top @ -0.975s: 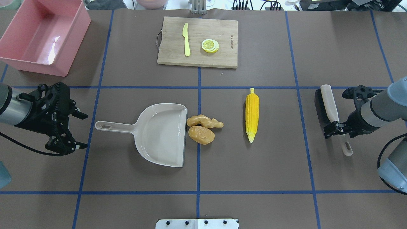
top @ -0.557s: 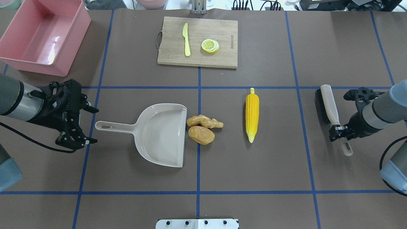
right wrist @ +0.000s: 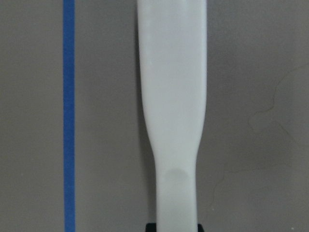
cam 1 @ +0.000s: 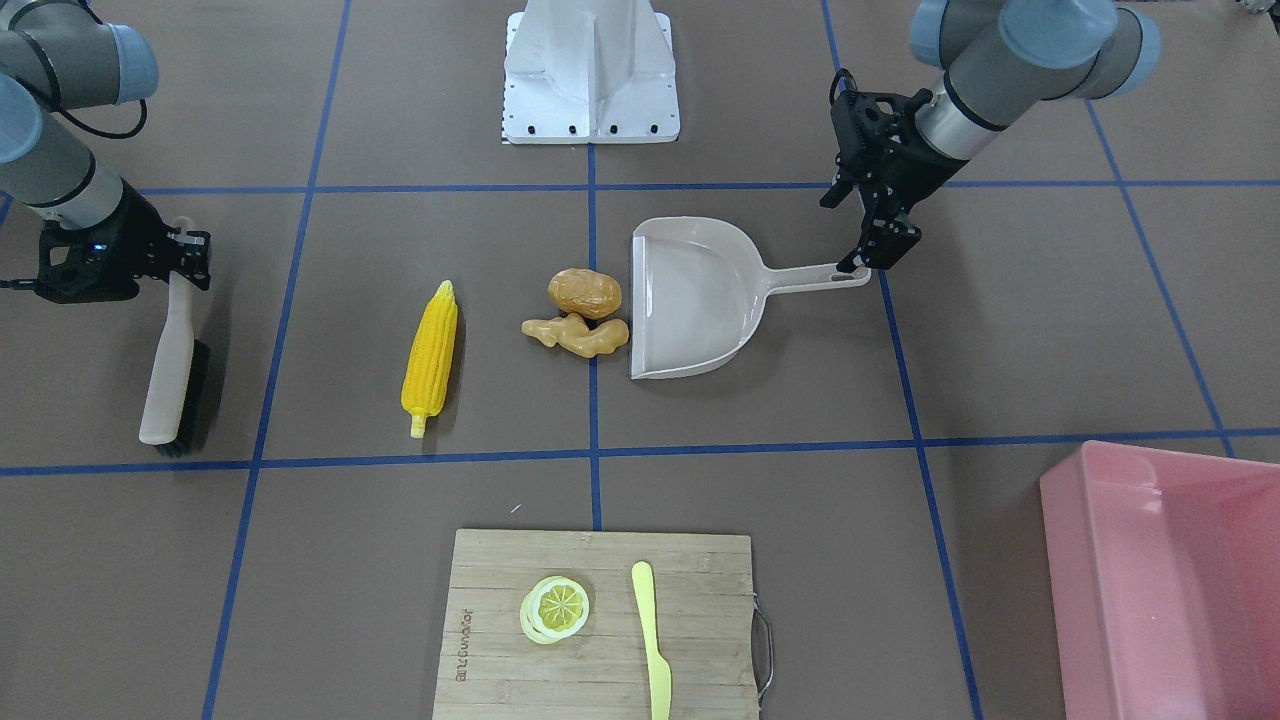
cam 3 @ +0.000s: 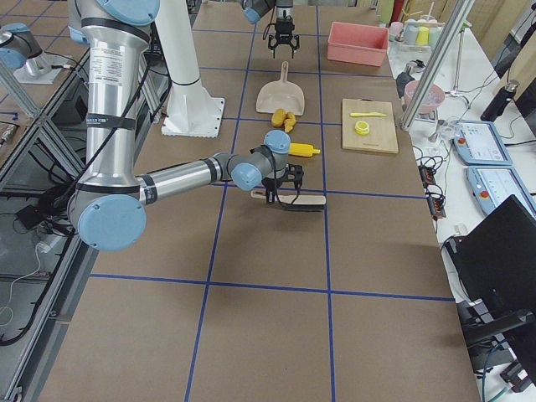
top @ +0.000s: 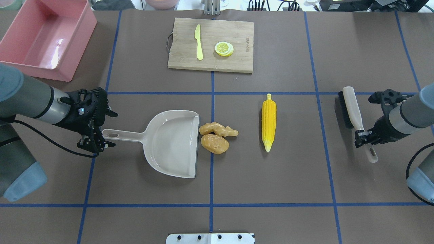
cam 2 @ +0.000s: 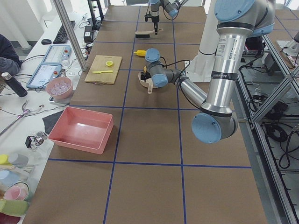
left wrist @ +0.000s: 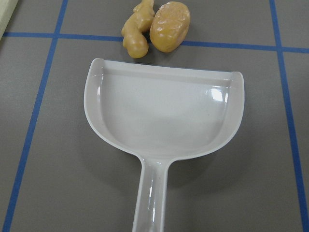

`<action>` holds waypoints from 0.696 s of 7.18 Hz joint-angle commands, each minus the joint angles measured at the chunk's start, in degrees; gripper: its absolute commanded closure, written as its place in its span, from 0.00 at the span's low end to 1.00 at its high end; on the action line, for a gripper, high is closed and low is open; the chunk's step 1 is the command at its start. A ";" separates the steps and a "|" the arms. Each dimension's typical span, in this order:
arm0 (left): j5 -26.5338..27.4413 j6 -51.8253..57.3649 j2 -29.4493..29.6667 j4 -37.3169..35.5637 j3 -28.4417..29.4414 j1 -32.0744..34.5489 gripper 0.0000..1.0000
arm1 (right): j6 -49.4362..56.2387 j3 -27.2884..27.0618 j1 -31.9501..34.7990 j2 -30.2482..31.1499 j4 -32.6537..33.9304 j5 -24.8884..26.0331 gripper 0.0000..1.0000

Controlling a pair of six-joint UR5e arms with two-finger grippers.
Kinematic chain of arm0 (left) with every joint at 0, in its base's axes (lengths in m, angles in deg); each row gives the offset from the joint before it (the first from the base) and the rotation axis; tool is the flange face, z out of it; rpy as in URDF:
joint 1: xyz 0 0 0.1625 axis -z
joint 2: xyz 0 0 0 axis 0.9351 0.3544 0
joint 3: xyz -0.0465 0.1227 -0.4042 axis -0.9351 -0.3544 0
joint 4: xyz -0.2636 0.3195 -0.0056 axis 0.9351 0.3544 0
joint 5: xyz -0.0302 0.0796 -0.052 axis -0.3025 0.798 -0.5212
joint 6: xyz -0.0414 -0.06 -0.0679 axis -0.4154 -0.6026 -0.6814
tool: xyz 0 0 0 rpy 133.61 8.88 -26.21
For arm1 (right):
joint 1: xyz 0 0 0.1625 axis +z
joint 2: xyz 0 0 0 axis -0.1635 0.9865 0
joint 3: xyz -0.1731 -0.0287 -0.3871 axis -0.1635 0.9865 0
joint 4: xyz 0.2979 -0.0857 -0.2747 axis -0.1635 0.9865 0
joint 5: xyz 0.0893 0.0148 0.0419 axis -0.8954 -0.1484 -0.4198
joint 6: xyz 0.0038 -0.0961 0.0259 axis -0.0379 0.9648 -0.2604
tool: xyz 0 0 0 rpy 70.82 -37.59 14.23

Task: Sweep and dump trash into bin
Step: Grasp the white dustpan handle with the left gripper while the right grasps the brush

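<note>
at the near edge of the table (top: 271,176), close to the robot, sits the white base plate (top: 210,238), on the blue centre line. one grid row further out, the left gripper (top: 109,131) is still well above the tip of the beige dustpan (top: 173,142) handle, its jaws spread. the dustpan lies flat, handle pointing to the robot's left and open lip facing right, and the left wrist view shows its pan bare. just beyond the lip, touching or all but touching it, are the golden-brown potato (top: 214,143) and, on its far side and pressed against it, the knobbly tan ginger root (top: 218,129). the yellow corn cob (top: 269,122) lies well to the right of those two, apart from them, its length running away from the robot and its pale tip nearest. further right, the right gripper (top: 364,137) is pinched onto the narrow handle of the brush (top: 352,112), near its hanging-hole end; the head points away from the robot with the black bristles turned toward the table's middle. beyond the next blue line, across the centre, rests the wooden cutting board (top: 234,37) with a yellow knife (top: 199,42) and a lemon slice (top: 224,48) on it. the pink bin (top: 37,69) stands at the far left corner, well apart from the trash, and nothing shows inside it.
</note>
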 commanded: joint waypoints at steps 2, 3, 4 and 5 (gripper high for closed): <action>0.15 0.08 3.54 0.31 4.51 -0.13 0.05 | 0.29 -3.60 1.55 -1.96 4.05 -1.61 1.00; -0.02 -0.10 3.54 0.13 4.77 -0.21 0.05 | 0.29 -5.71 0.40 -6.41 10.60 -1.52 1.00; 0.07 0.07 3.54 0.31 6.51 -0.30 0.05 | 0.29 -5.91 -0.22 -11.85 16.67 -1.43 1.00; 0.24 0.16 3.28 0.39 6.53 -0.65 0.05 | -0.58 -6.52 -3.27 -16.34 21.61 -1.00 1.00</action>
